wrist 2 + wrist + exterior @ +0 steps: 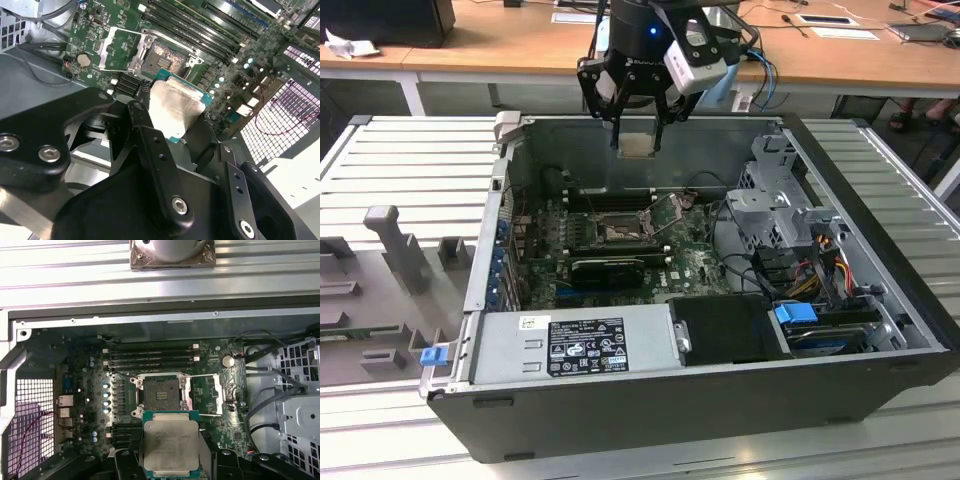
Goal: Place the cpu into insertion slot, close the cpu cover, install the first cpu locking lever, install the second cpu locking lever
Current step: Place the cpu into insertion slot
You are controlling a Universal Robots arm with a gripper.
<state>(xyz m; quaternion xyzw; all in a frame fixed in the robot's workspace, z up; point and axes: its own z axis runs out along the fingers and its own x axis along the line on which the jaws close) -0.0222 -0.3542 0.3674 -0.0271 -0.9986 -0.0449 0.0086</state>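
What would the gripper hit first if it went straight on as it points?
The cpu in the gripper would probably land on the green motherboard at or near the open insertion slot; depth is unclear.

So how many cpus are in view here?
1. The cpu is held in the gripper, above the open computer case. The insertion slot is empty, with the cpu cover swung open, so none seems hidden there.

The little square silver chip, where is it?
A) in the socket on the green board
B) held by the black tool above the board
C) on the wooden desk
B: the little square silver chip sits clamped in the black tool, and the dark-framed square socket below lies empty.
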